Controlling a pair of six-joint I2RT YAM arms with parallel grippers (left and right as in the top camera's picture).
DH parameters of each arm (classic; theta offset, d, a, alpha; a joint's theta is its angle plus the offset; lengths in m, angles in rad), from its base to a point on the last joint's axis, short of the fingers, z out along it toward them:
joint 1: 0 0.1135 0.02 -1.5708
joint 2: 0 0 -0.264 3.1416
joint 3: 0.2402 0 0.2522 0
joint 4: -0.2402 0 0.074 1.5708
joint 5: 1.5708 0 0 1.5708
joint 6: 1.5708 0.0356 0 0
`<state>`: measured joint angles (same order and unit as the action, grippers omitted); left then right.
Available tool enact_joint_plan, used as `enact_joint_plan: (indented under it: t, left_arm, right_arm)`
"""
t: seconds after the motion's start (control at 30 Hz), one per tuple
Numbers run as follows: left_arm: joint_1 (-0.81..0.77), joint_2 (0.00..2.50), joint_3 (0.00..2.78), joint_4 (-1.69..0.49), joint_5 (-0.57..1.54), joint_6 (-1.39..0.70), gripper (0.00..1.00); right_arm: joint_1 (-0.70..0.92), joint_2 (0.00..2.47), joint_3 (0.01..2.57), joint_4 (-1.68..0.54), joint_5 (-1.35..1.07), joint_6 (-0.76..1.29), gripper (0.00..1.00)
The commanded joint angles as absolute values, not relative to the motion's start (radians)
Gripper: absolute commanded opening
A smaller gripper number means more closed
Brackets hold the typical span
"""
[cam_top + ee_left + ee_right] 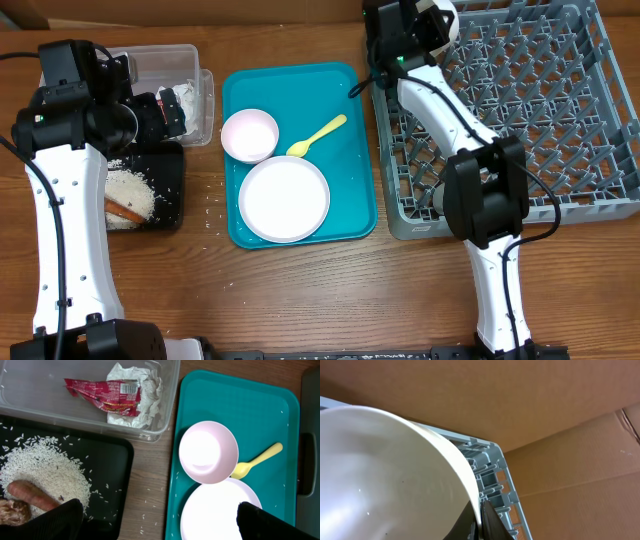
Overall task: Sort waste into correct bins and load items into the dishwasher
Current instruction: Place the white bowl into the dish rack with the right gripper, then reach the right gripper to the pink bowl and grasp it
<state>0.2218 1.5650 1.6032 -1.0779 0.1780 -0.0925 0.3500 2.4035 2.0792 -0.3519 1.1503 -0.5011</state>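
Gripping a white bowl (385, 475) by its rim, the right gripper (428, 25) holds it at the far left corner of the grey rack (540, 100). The left gripper (160, 530) hangs empty, fingers spread wide, above the black tray (112, 475) of rice (45, 470) and the clear plastic bin, beside the teal tray (260, 415), where a pink bowl (208, 451), a plate (215, 510) and a spoon (255, 461) lie.

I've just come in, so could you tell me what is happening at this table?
The right gripper holds a white bowl at the far corner of the dish rack. The left gripper hangs open by the black tray. A pink bowl, plate and spoon sit on the teal tray.
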Motion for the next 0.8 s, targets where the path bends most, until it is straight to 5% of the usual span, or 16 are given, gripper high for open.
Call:
enact_joint_plan:
  t: [0.0, 0.3, 0.43, 0.47, 0.5, 0.57, 0.77]
  left_arm:
    - [0.215, 1.565, 1.599, -1.076, 0.168, -0.067, 1.0]
    - [0.215, 1.565, 1.599, -1.076, 0.169, -0.067, 1.0]
    - [0.215, 1.565, 1.599, -1.076, 0.168, -0.067, 1.0]
    - [0.215, 1.565, 1.599, -1.076, 0.169, -0.067, 1.0]
    - [0.215, 1.565, 1.599, -1.076, 0.168, -0.067, 1.0]
    - [0.215, 1.565, 1.599, -1.076, 0.168, -0.067, 1.0]
    - [0.215, 1.565, 1.599, -1.076, 0.168, -0.067, 1.0]
  right_arm:
    - [0.371, 2.413, 2.081, -0.414, 1.102, -0.454, 0.04]
    - [0.402, 2.417, 2.081, -0.467, 1.125, -0.442, 0.13]
    - [0.463, 2.417, 2.082, -0.508, 1.126, -0.442, 0.47]
    - [0.482, 2.417, 2.082, -0.527, 1.137, -0.442, 0.7]
    - [0.491, 2.417, 2.082, -0.526, 1.161, -0.442, 0.81]
    - [0.505, 2.414, 2.085, -0.522, 1.205, -0.442, 0.91]
    - [0.548, 2.359, 2.122, -0.524, 1.224, -0.441, 0.95]
